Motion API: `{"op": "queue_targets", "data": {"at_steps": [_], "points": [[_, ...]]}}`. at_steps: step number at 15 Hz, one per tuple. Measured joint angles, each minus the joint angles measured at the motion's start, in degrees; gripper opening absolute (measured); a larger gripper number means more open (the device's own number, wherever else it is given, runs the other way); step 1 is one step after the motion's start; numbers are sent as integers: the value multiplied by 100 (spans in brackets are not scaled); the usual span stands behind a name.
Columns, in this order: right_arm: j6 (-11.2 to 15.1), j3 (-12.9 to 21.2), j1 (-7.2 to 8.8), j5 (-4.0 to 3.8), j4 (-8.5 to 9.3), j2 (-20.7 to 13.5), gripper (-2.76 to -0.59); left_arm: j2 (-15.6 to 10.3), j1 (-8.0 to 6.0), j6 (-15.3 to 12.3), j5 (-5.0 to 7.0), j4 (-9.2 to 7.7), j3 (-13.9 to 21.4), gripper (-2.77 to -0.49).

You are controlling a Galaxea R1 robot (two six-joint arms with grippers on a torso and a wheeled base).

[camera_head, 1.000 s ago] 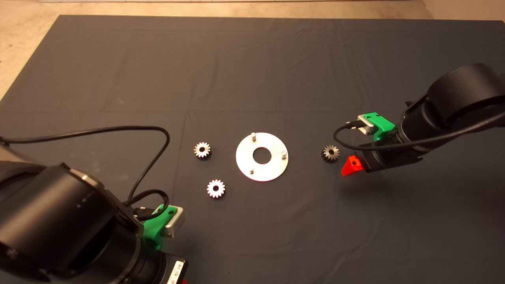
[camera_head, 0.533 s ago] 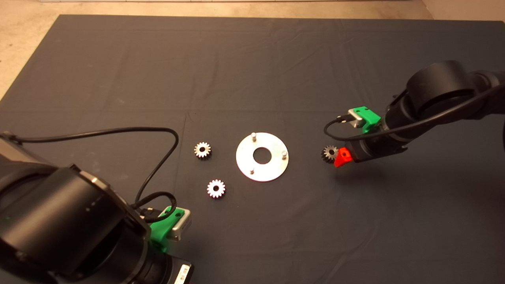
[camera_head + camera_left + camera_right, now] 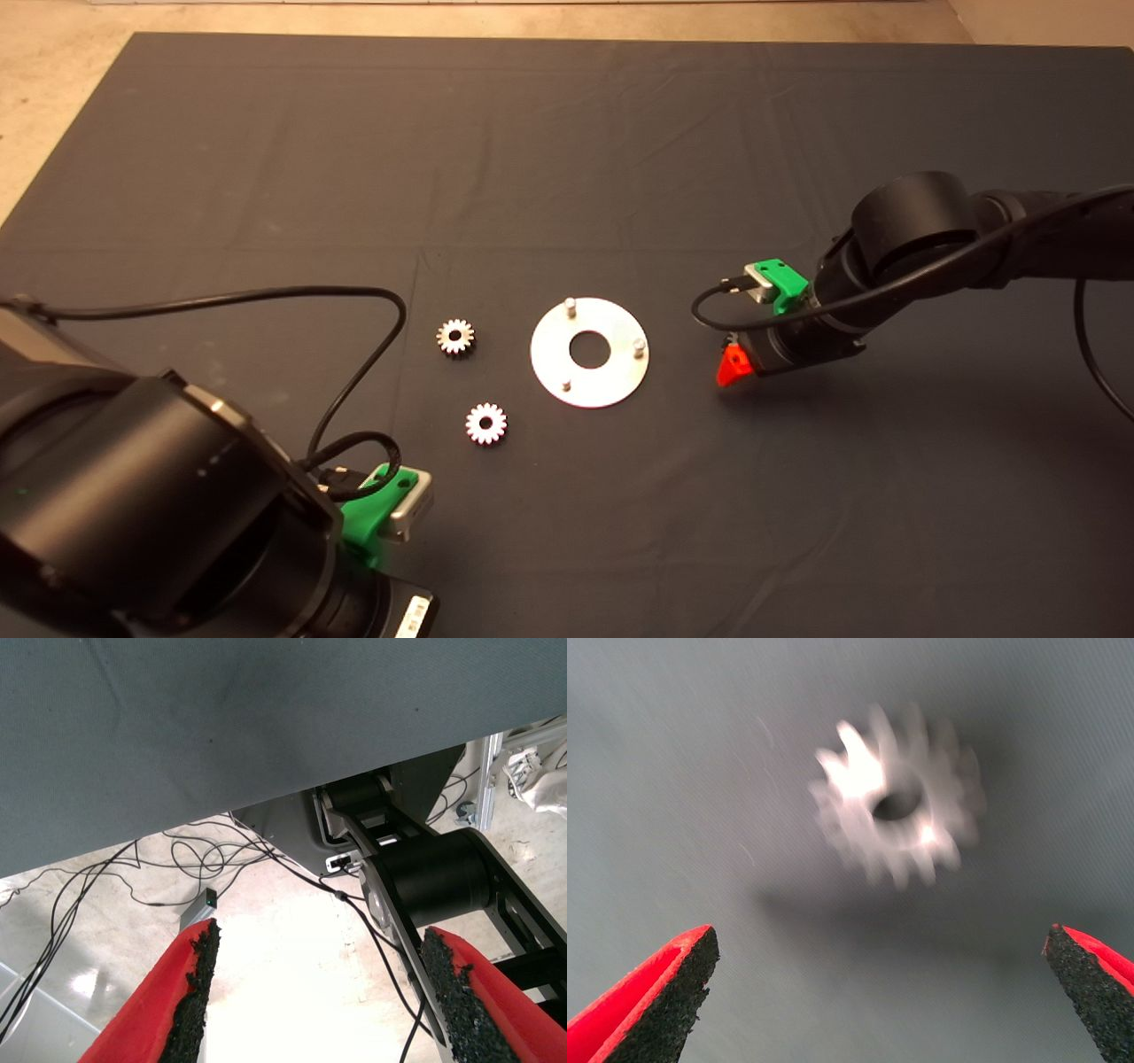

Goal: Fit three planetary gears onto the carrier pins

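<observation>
Since the earlier head view, the right arm has swung in toward the disc (image 3: 588, 352), and its right gripper (image 3: 732, 365) now covers the spot where the third gear lay; the left arm has barely shifted.

Going left to right, with the disc as landmark: the left gripper (image 3: 321, 992) is parked well to the lower left of the disc, at the table's near edge. Its wrist view shows both red fingers (image 3: 168, 1001) about half open with nothing between them, over the mat's edge, floor cables and black robot structure.

2 planetary gears (image 3: 454, 337) lie flat on the mat to the left of the disc, one level with its centre hole, the other (image 3: 485, 423) nearer its lower left. Both are apart from the disc and from each other.

The disc lies flat near the mat's middle with 3 carrier pins (image 3: 570, 307) standing upright around its centre hole, all 3 bare.

Just right of the disc, the right gripper hangs low over the mat. From the head view the third gear is hidden beneath it. In the right wrist view that gear (image 3: 898, 805) appears blurred, flat on the mat, ahead of the wide-open fingers (image 3: 660, 997), which touch nothing.
</observation>
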Motion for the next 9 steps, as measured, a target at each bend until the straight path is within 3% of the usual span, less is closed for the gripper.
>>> {"op": "queue_targets", "data": {"at_steps": [5,9], "points": [[-126,-443,0,68,-57,463,-60,0,0,0,0,0,0,-165],[-201,-617,-1,52,-80,585,-60,2,0,0,0,0,0,-165]]}}
